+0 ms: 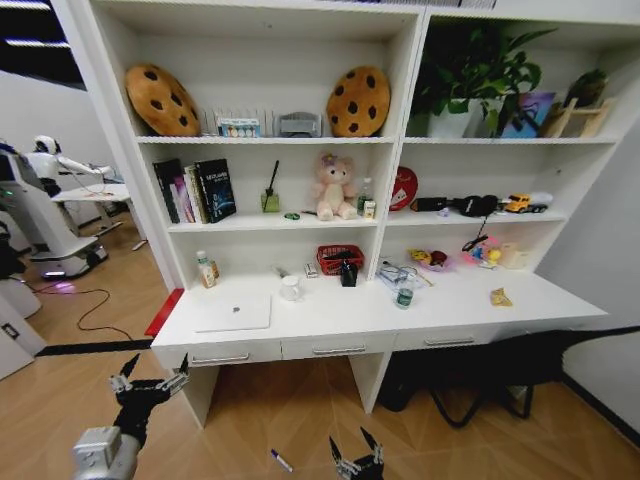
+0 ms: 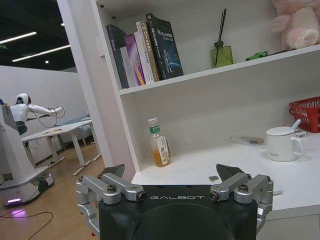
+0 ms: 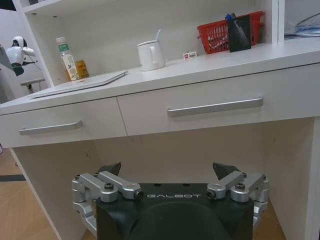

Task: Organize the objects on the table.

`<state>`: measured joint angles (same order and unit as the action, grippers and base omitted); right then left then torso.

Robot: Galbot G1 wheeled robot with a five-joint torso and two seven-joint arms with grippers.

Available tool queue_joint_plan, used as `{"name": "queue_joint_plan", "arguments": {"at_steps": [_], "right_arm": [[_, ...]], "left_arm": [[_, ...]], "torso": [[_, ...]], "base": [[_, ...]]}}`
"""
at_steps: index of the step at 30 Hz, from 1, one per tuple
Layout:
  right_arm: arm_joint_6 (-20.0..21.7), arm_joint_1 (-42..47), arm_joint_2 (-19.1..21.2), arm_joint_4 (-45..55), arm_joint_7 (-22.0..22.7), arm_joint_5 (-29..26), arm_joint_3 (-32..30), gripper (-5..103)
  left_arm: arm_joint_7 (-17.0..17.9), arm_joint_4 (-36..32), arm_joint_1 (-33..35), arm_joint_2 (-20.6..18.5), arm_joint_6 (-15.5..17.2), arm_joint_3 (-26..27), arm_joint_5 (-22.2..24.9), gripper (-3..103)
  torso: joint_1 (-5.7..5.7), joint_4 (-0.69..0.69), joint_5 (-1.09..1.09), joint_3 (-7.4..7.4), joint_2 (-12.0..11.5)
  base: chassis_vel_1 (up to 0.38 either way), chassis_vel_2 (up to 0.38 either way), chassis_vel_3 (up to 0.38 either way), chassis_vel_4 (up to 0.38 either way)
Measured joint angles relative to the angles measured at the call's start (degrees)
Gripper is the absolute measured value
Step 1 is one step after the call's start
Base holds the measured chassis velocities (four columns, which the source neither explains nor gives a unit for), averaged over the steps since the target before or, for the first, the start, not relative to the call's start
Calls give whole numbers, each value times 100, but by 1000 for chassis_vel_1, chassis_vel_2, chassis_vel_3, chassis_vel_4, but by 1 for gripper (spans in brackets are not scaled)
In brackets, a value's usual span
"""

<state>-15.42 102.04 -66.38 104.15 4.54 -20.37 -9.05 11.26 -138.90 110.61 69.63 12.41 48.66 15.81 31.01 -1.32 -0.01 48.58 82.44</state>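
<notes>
Long white desk (image 1: 330, 315) ahead, three front drawers below its top. Thin silver laptop (image 1: 233, 312) flat at the desk's left end; small clear bottle with green label (image 1: 404, 294) farther right, yellow snack packet (image 1: 500, 297) near the right end. Left gripper (image 1: 148, 382) low before the left drawer, fingers spread, holding nothing. Right gripper (image 1: 356, 461) in front of the desk, well above the floor, partly cut off by the lower edge, fingers likewise spread and empty. Pen (image 1: 281, 460) on the floor. Clutter behind the bottle too small to make out.
</notes>
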Motion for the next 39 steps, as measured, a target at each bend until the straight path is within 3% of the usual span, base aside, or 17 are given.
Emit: {"name": "queue_joint_plan", "arguments": {"at_steps": [16,39], "right_arm": [[50,22,-22,36,101,-154,-30,100],[96,-16,-13,-138,113,-103,-23,100]], "left_arm": [[0,-1,1,0,0,0,0,100],[0,0,1,0,0,0,0,100]], "torso": [[-50,0,1,-50,-91],[-434,0,1,-506,-930]], "base": [[-1,3,-2,-1],[0,0,0,0]]}}
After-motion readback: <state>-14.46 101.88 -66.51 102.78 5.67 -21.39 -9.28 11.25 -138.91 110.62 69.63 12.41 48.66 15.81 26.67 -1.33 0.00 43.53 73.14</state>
